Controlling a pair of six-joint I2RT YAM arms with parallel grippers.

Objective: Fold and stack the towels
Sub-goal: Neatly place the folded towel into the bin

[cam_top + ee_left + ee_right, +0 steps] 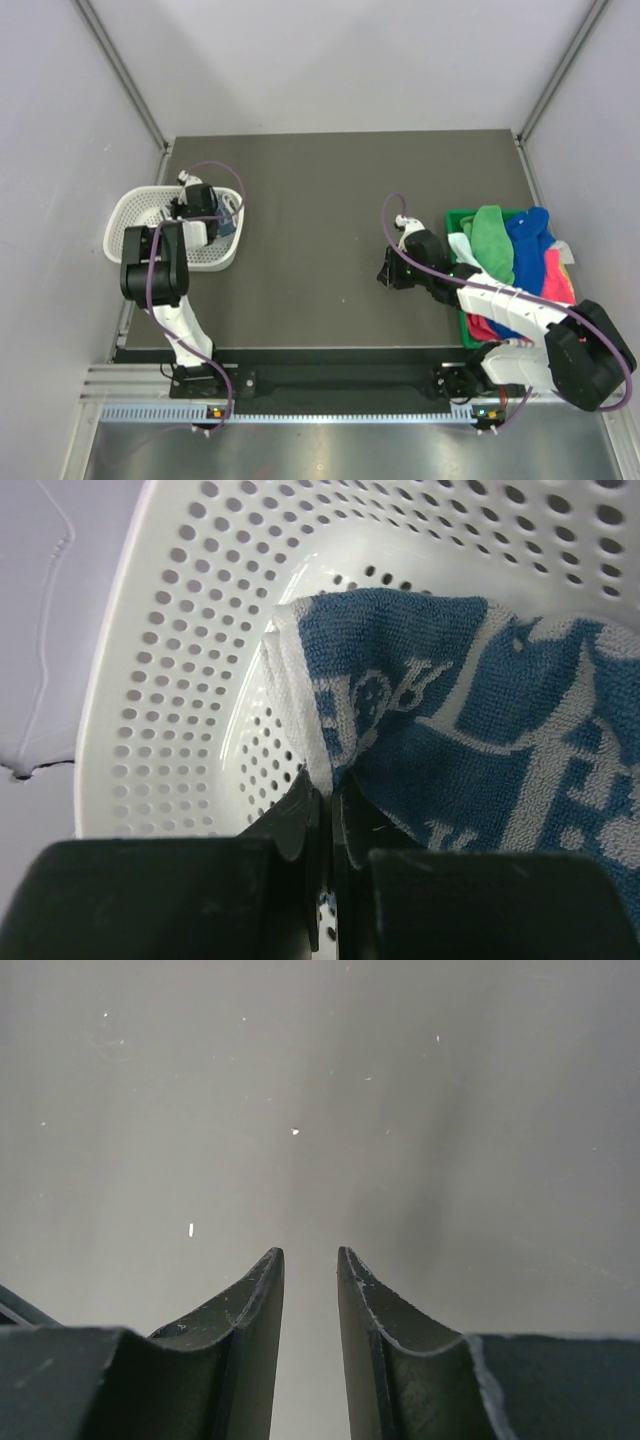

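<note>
A folded blue-and-white patterned towel [470,710] lies inside the white mesh basket [135,210]; it also shows in the top view [226,222]. My left gripper [328,785] is inside the basket, shut on the towel's folded edge. My right gripper [310,1260] is slightly open and empty just above the bare table; in the top view it [386,272] is left of the green bin [462,218]. A green towel [493,240], a royal blue towel [527,232], a pale towel [462,247] and a pink/red towel [556,276] are heaped in the bin.
The dark table [330,200] runs between the basket at the left edge and the bin at the right edge. Grey walls close in the far and side edges. The arm bases stand at the near edge.
</note>
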